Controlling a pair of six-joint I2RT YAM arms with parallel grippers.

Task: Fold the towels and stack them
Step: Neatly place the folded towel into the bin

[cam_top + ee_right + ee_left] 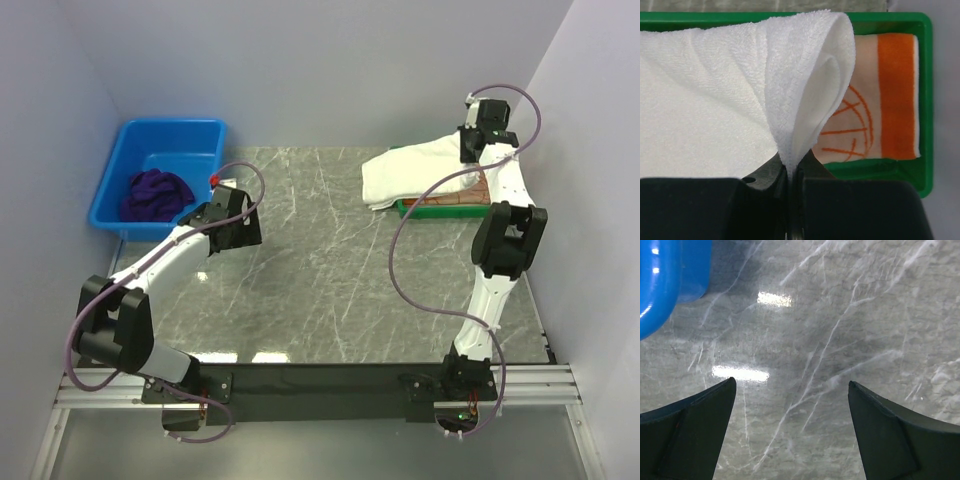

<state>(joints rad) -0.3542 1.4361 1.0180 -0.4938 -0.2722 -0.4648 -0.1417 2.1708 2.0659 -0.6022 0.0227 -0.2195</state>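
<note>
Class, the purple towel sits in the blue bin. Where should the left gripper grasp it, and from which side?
Probably a raised fold on top of the purple towel, coming down from above. It lies heaped inside the blue bin, whose walls block a sideways approach; its bunched folds suit a pinch.

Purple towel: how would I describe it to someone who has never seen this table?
Start at the marble table and look to its far left corner, where a blue bin sits. The purple towel is the crumpled heap inside it, the only dark cloth; the white towel and orange towel are at the far right.
</note>
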